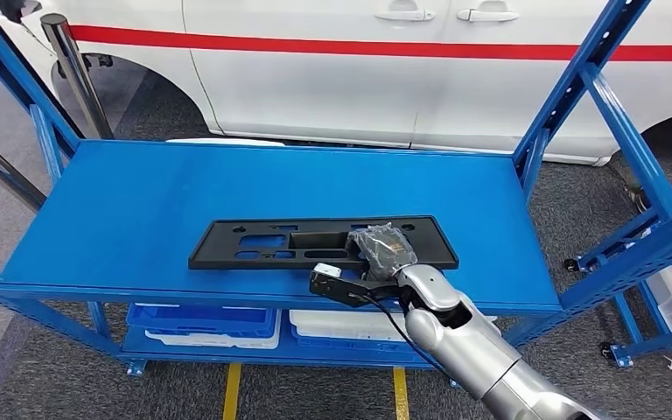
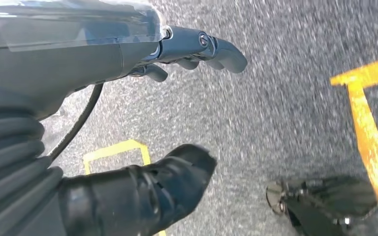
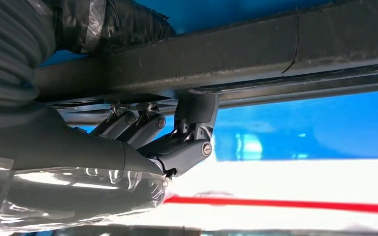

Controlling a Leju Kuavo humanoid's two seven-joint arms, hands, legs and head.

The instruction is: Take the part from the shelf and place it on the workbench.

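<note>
Head view: right hand [image 1: 383,252] grips the flat black plastic slotted part [image 1: 271,242] near the blue steel shelf's [image 1: 122,192] front edge, fingers hooked on, prob. for lifting. Left hand [image 2: 177,108] hangs spread, holding nothing.

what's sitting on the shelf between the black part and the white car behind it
Nothing: in the head view, bare blue shelf runs from the black part back to the rear edge, with the white car beyond it.

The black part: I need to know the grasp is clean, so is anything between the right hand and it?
Nothing visible. The right hand is already on the black part, fingers against its edge, on the blue shelf.
</note>
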